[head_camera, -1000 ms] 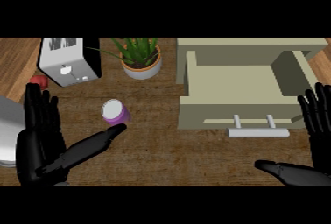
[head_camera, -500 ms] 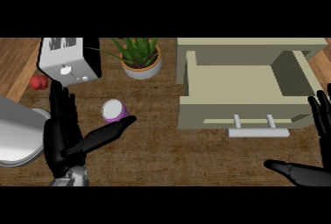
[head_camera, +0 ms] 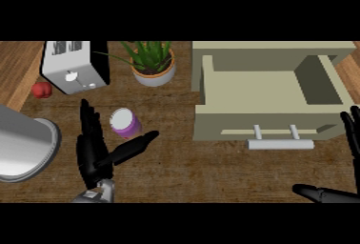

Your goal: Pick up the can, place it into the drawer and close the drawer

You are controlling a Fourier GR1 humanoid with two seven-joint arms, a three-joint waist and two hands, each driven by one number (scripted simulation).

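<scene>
A purple can point(head_camera: 125, 122) with a white top stands upright on the wooden counter, left of centre. My left hand point(head_camera: 96, 148) is open just below and left of it, fingers straight up past its left side and thumb stretched out beneath it, not touching. The beige drawer point(head_camera: 211, 90) is pulled open at the right, its inside bare and its handle point(head_camera: 280, 143) facing me. My right hand point(head_camera: 345, 190) is open at the lower right edge, only partly in view.
A white toaster point(head_camera: 74, 66) stands at the back left, a potted plant point(head_camera: 154, 64) beside it. A red apple point(head_camera: 42, 89) lies at the left edge. A large grey object stands at the left side.
My left hand has moved right and forward, closing in on the can from below and left. The right hand has slid toward the right edge. The can has not moved.
</scene>
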